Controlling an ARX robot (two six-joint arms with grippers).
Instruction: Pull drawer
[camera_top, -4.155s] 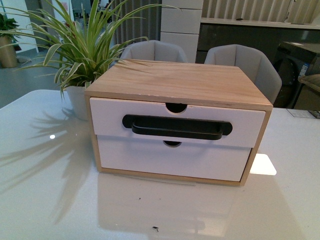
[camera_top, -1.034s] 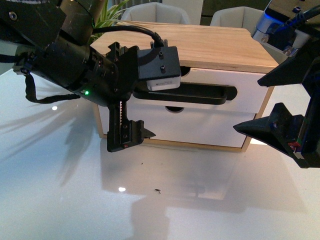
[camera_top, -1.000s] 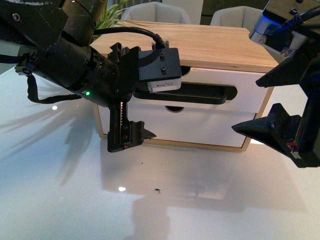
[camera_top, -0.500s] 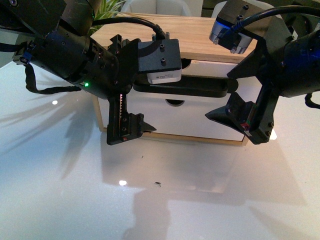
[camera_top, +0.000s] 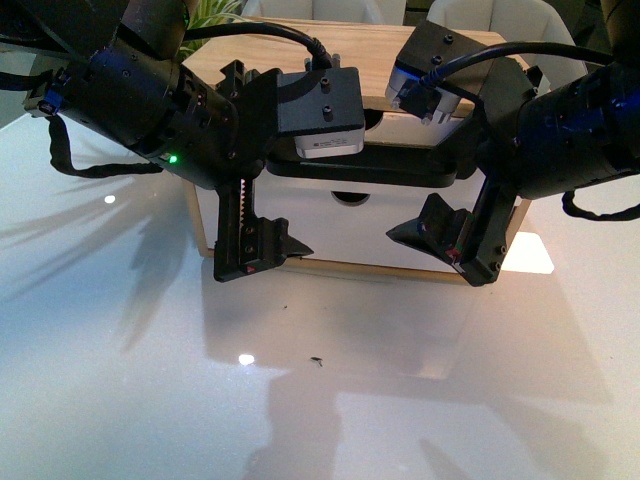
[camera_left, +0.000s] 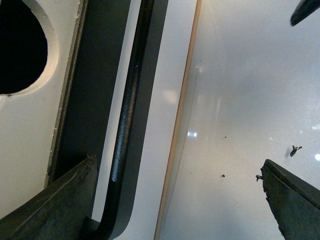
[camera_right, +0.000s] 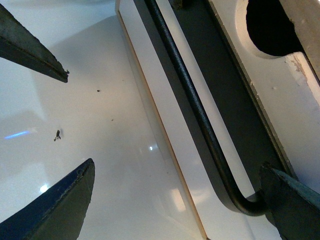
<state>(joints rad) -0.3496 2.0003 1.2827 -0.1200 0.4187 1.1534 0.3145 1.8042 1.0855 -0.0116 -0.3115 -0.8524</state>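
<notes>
The drawer (camera_top: 372, 142) is the upper one of a small wooden cabinet (camera_top: 375, 50), white-fronted, with a long black bar handle (camera_top: 395, 168) and a half-round notch (camera_left: 20, 45). My left gripper (camera_top: 270, 170) stands open in front of the handle's left end. My right gripper (camera_top: 440, 190) stands open at the handle's right end. In the left wrist view the handle (camera_left: 127, 115) runs between the left gripper's (camera_left: 170, 200) fingers, one finger (camera_left: 50, 210) by the recess. In the right wrist view the handle's bend (camera_right: 240, 200) lies next to one finger (camera_right: 290, 200) of the right gripper (camera_right: 175, 200). Neither holds anything.
A plain white lower drawer front (camera_top: 350, 230) sits under the handled one. The cabinet stands on a glossy white table (camera_top: 150, 400) with small dark specks (camera_top: 316, 362). Leaves of a plant (camera_top: 215, 12) show behind the left arm. The left gripper's finger (camera_right: 30, 50) shows in the right wrist view.
My right arm has swung in from the right, and its open gripper now sits at the handle's right end. My left gripper has barely moved.
</notes>
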